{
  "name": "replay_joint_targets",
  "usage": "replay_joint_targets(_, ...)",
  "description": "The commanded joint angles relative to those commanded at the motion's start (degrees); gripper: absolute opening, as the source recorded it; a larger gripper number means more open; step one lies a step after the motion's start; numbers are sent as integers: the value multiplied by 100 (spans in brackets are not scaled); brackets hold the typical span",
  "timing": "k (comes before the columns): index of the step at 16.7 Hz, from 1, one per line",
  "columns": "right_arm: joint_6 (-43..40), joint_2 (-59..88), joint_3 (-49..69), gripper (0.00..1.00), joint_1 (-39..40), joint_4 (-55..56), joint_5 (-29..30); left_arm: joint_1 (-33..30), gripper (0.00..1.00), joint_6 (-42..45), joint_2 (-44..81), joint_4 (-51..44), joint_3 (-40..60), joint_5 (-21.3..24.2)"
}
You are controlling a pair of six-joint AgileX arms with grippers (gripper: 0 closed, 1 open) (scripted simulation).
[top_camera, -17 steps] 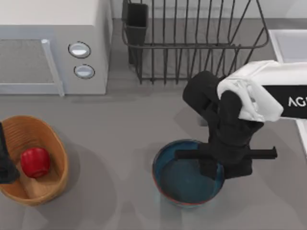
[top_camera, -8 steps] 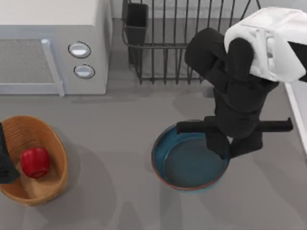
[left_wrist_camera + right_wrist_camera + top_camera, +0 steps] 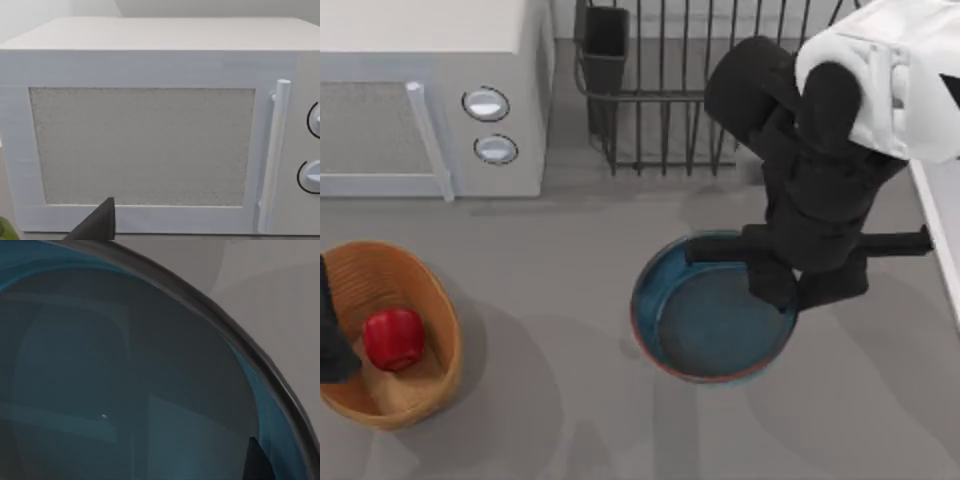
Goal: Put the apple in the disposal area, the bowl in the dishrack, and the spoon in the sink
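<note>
Right gripper [image 3: 778, 292] sits over the bowl's [image 3: 705, 320] right rim, jaws clamped on it; the arm hides that rim section. Bowl: teal glaze, reddish-brown rim, mid-table, in front of the dishrack [image 3: 720, 90], whose top is cut off by the frame. Right wrist view is close on the bowl interior [image 3: 125, 390]. Apple [image 3: 393, 338] lies in the basket [image 3: 420, 400], near left. Left arm parked at left edge, jaw state can't tell; its wrist faces the microwave [image 3: 150, 140].

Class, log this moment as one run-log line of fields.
right end effector: gripping bowl rim, lifted | apple: in disposal area | left end effector: parked beside it | next: dishrack
</note>
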Motion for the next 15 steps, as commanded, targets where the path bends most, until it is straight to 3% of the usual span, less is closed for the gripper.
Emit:
replay_joint_targets(4,-600,-288,32,0,385,1053,1001,0,100,0,0,0,0,0)
replay_joint_targets(15,-3133,-1804,-98,0,1805,5975,5211,0,100,0,0,0,0,0)
